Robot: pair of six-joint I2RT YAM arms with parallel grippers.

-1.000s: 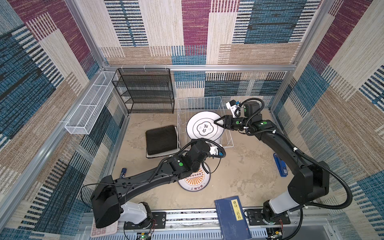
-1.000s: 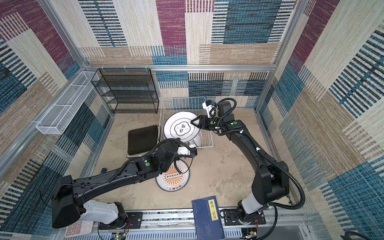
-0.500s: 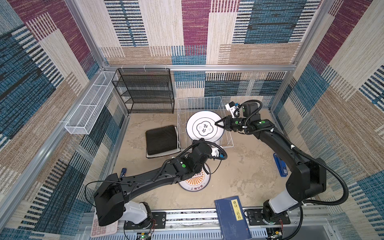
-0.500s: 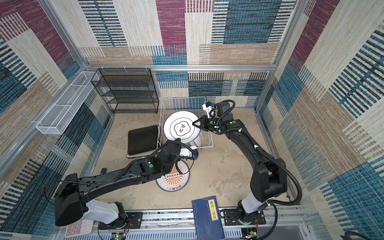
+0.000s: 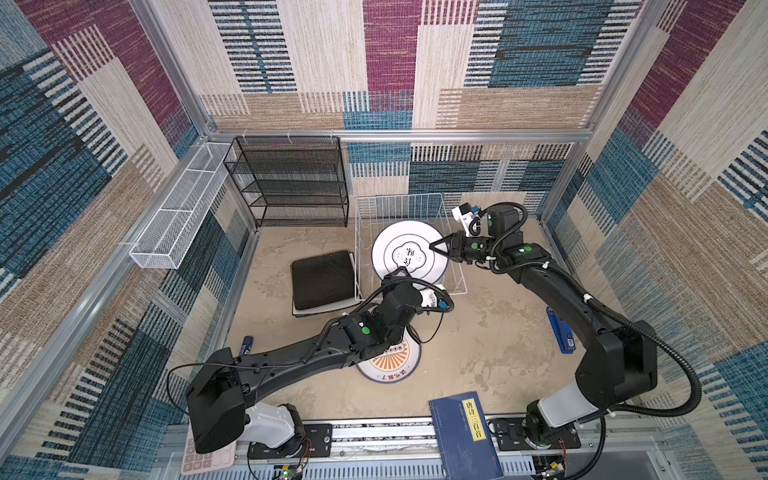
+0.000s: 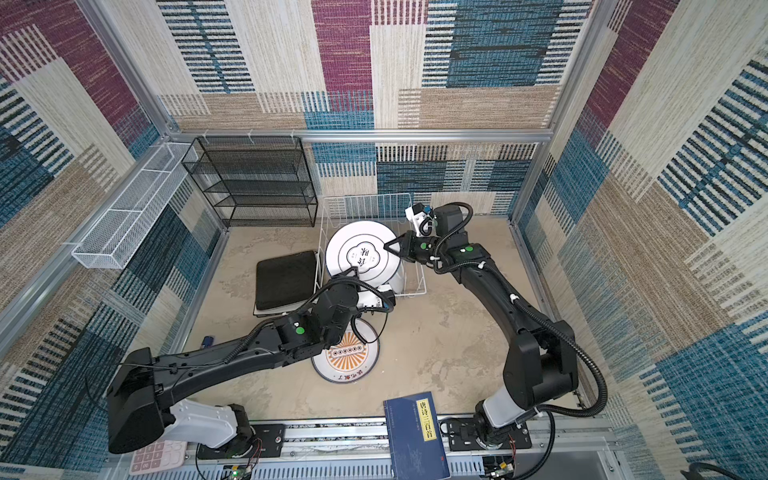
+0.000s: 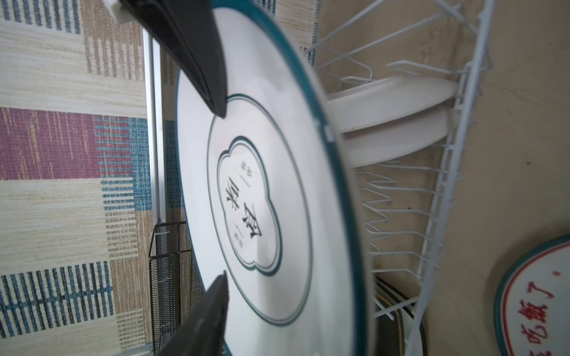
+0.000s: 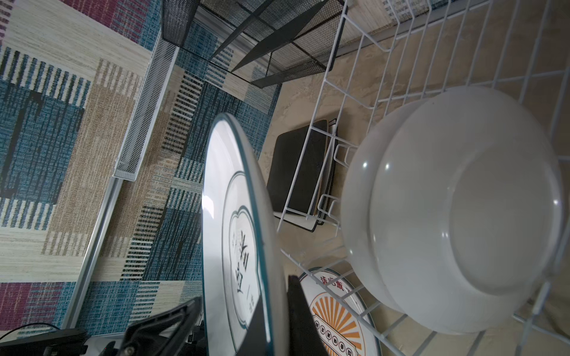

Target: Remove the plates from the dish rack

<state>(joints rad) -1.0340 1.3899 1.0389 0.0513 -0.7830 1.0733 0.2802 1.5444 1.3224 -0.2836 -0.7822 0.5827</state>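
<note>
A round white plate with a black emblem [image 5: 409, 255] [image 6: 363, 255] hangs tilted over the white wire dish rack [image 5: 399, 203] [image 6: 365, 203]. My right gripper [image 5: 436, 247] [image 6: 390, 245] [image 8: 275, 286] is shut on its right rim. My left gripper [image 5: 401, 274] [image 6: 353, 272] stands open astride the plate's near rim. One of its fingers [image 7: 212, 311] lies just off the printed face; the other is hidden behind the plate. Two white plates [image 8: 462, 200] [image 7: 388, 104] stand in the rack. An orange sunburst plate [image 5: 390, 361] [image 6: 347, 357] lies on the floor under the left arm.
A black square plate [image 5: 322, 278] tops a stack of white square ones left of the rack. A black mesh shelf [image 5: 291, 183] and a white mesh trough [image 5: 178, 208] line the back left. A blue book [image 5: 465, 436] lies at the front, a blue object [image 5: 559, 330] at right.
The left gripper has opened at the held plate's near rim. The right gripper has closed on the plate's right rim.
</note>
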